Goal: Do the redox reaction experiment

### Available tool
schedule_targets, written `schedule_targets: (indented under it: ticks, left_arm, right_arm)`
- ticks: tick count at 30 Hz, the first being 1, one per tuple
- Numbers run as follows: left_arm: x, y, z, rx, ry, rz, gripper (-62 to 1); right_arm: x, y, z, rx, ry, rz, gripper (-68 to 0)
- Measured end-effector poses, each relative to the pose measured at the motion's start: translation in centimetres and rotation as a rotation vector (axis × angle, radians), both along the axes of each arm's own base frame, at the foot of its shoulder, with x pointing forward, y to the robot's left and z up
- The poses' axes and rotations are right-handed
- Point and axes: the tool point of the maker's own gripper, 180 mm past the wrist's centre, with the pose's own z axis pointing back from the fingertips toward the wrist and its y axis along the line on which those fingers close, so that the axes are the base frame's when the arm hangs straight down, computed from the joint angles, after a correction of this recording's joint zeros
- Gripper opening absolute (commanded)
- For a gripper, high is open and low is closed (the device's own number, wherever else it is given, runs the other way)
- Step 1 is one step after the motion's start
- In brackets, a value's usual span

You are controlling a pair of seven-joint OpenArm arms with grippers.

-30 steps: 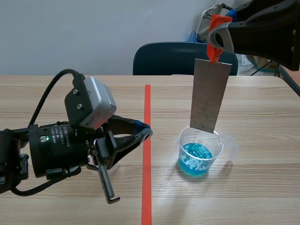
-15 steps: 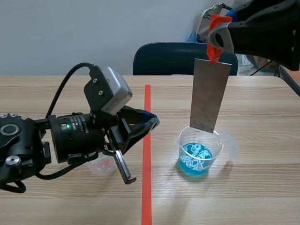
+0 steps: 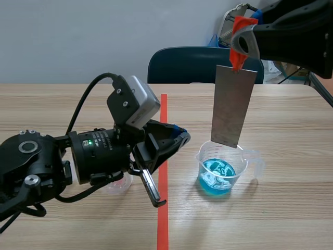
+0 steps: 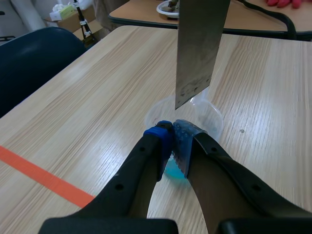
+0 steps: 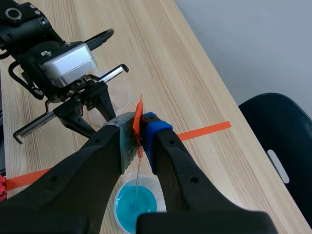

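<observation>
The metal strip (image 3: 233, 107) hangs upright below the right gripper (image 5: 140, 127), whose jaws are clamped on the orange tab (image 3: 239, 54) at its top end. Directly under those jaws stands the cup (image 3: 201, 159) of blue liquid (image 3: 218, 176). The strip's lower edge sits about level with the rim, and we judge it not yet dipped. The left gripper (image 4: 171, 130), jaws closed on nothing with pads touching, points at the cup just ahead of it. We take the left arm's move in toward the cup to be the step in hand: the right arm must hold still, keeping the strip off the cup wall.
</observation>
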Motion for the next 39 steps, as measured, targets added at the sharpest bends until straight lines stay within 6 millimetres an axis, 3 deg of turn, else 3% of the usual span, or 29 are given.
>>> schedule_targets:
  ticks: [8, 39]
  left_arm:
    - [-1.2, -1.8, -0.1, -0.012, 0.007, -0.041, -59.4]
    - [-1.2, -1.9, -0.1, -0.012, 0.008, -0.041, -59.4]
  right_arm:
    - [0.0, 0.0, 0.0, 0.000, 0.000, 0.000, -66.9]
    - [0.0, 0.0, 0.0, 0.000, 0.000, 0.000, -66.9]
